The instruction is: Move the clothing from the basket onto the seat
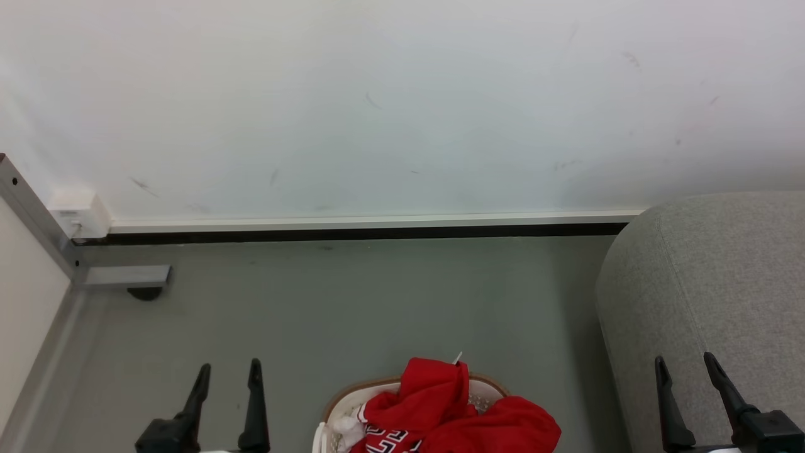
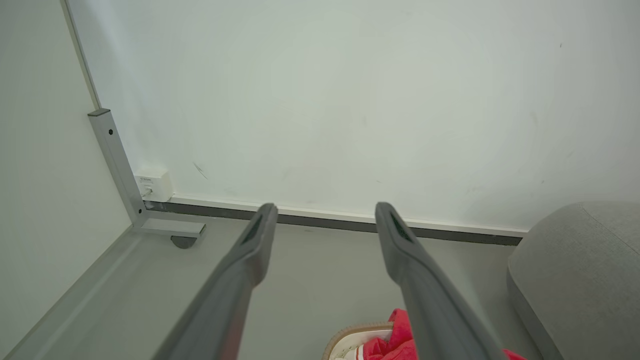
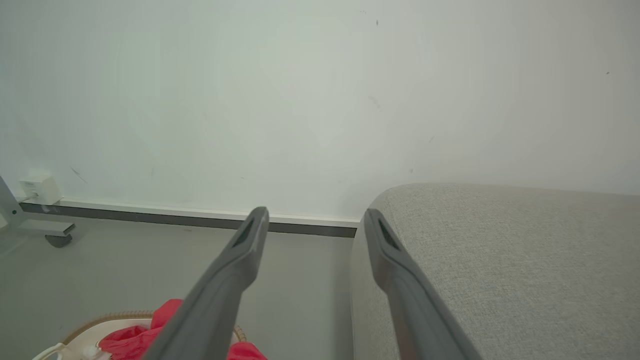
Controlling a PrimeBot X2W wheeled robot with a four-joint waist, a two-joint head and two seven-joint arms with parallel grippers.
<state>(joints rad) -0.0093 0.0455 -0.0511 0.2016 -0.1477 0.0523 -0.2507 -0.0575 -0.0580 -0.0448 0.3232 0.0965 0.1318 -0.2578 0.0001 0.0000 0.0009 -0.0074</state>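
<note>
Spilling over the rim, the red clothing [image 1: 453,409] lay heaped in the basket [image 1: 349,397] on the floor [image 1: 352,302]. The grey seat [image 1: 710,283] stood near, to its right. Left of the basket hung the left gripper [image 1: 229,365], fingers spread wide, holding nothing; the right gripper [image 1: 683,358] hung before the seat, equally wide.

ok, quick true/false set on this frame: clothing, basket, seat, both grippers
1. The red clothing is heaped in the basket. True.
2. The left gripper is shut on a garment. False: it is open and holds nothing.
3. The seat stands on the robot's right of the basket. True.
4. A garment already lies on the seat. False: all the red fabric in view is at the basket.
5. The right gripper is open. True.
</note>
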